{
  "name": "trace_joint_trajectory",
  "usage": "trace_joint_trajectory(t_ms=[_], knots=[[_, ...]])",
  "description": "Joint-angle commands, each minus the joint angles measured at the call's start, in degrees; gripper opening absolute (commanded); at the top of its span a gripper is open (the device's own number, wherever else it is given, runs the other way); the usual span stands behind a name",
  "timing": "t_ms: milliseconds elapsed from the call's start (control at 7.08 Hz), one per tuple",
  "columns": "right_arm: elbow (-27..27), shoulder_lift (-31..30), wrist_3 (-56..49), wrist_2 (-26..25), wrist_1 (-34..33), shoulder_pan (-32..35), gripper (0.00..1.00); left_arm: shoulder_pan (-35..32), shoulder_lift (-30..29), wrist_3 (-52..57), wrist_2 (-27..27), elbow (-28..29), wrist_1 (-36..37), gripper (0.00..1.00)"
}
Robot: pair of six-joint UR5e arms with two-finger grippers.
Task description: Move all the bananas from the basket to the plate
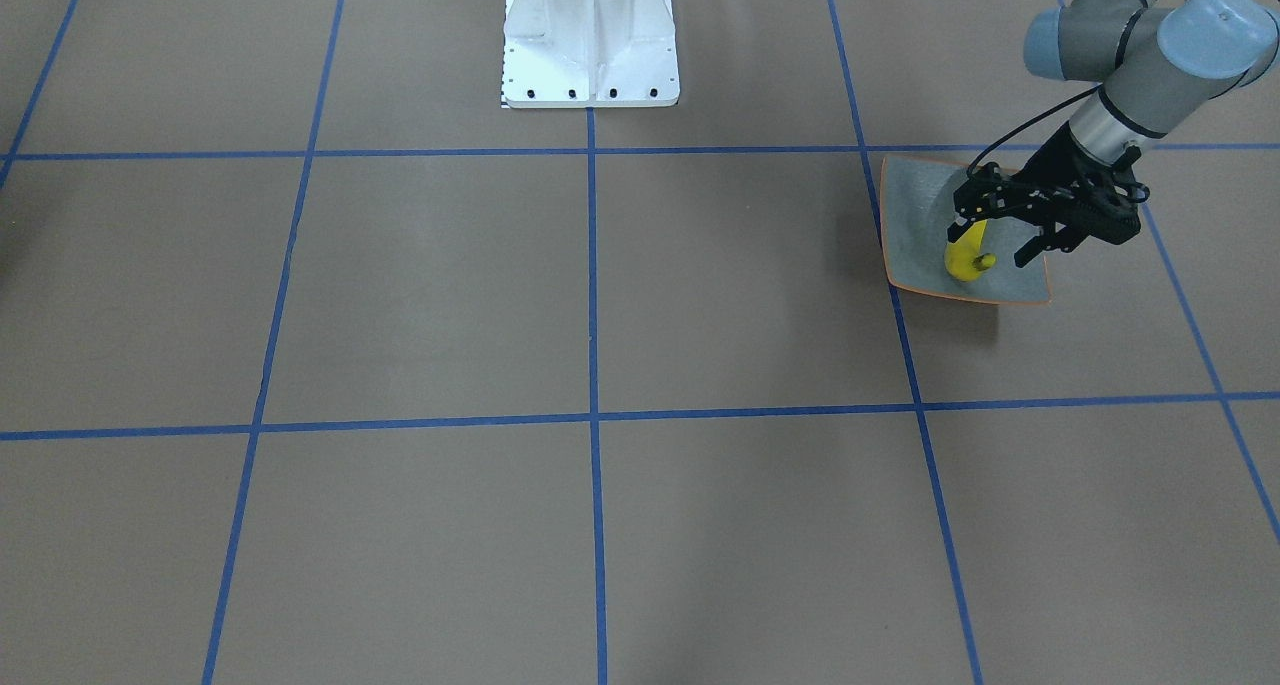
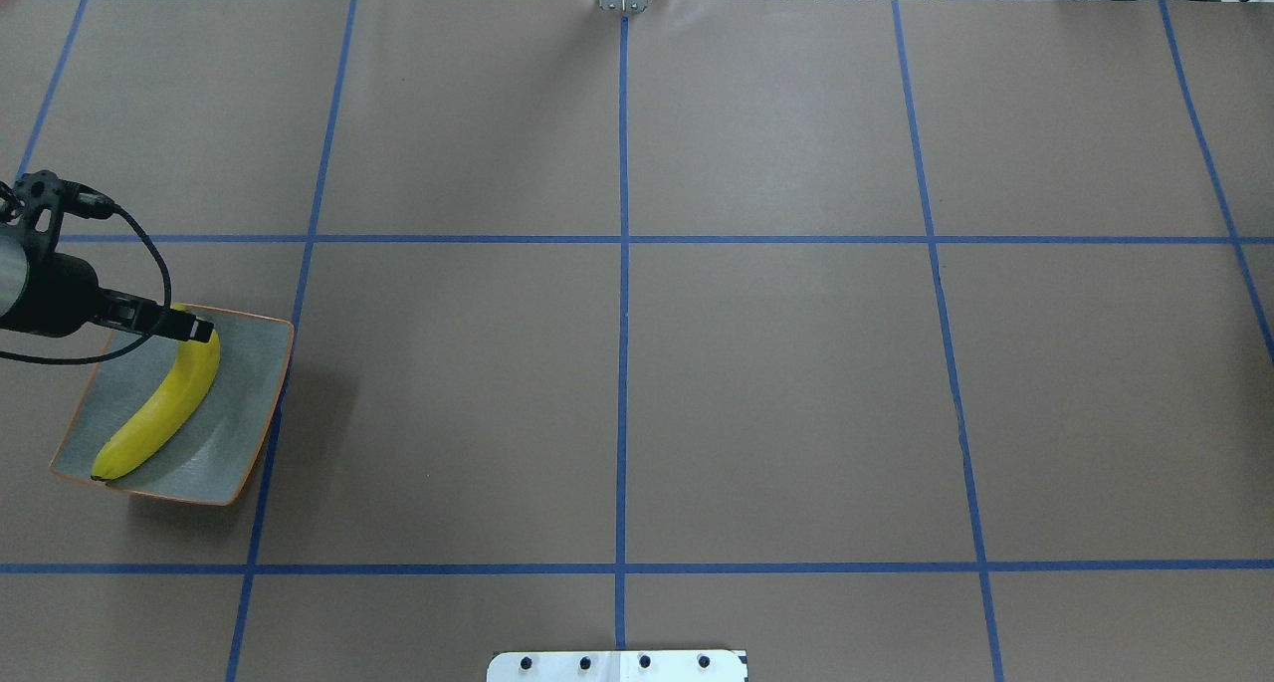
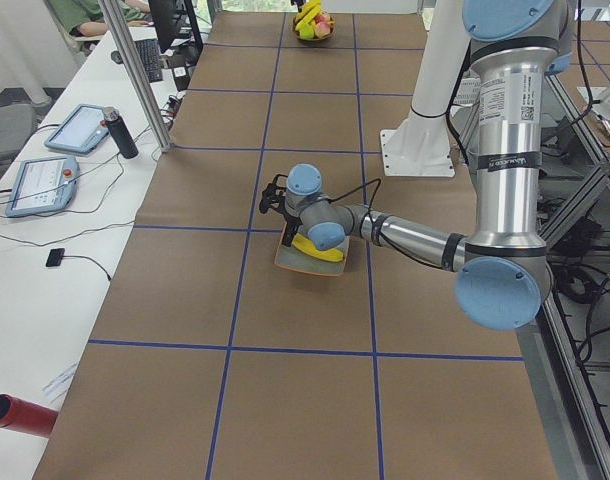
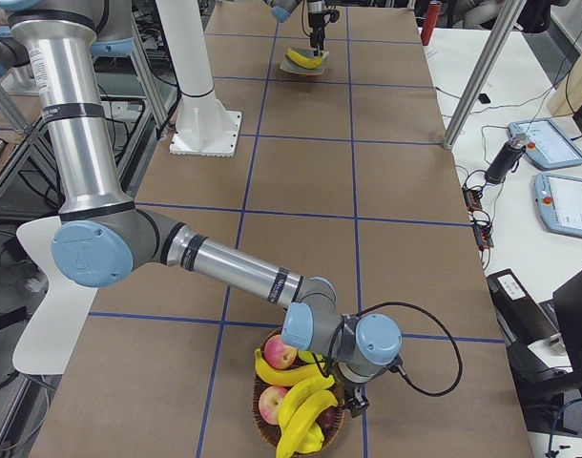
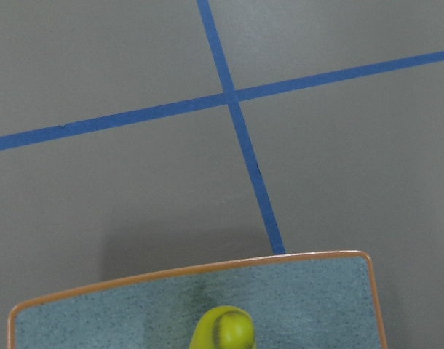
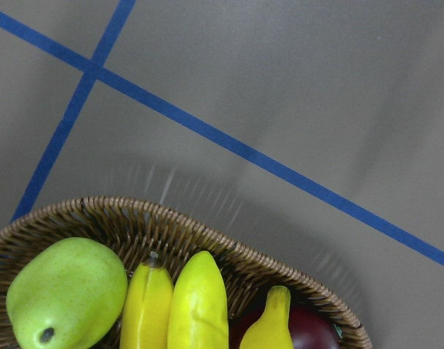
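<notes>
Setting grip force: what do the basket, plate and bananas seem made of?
Basket: woven wicker or rattan, brown strands show, matte. Plate: speckled grey-blue, matte, orange rim; ceramic or melamine, unclear. Bananas: smooth, uniform yellow, faint sheen; possibly plastic.

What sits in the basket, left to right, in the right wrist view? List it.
Pear → left banana → middle banana → right banana → dark red fruit.

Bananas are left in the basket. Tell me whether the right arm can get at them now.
Probably yes: the right gripper hangs right at the basket, and the bananas lie uncovered on top.
</notes>
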Motion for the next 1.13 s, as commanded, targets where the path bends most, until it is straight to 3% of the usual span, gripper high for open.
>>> trace_joint_trajectory(t_ms=[0, 424, 989], knots=[[-1.6, 0.2, -0.7, -0.5, 0.1, -0.1, 0.91, 0.0, -0.5, 0.0, 0.0, 0.4, 0.0, 1.0], [-2.9, 0.2, -1.3, -2.4, 0.1, -0.3, 0.92, 0.0, -0.8, 0.1, 0.0, 1.2, -0.1, 1.0], [-4.6, 0.1, -1.4, -2.4, 0.2, -0.2, 0.67, 0.0, -1.3, 0.1, 0.0, 1.2, -0.1, 1.0]])
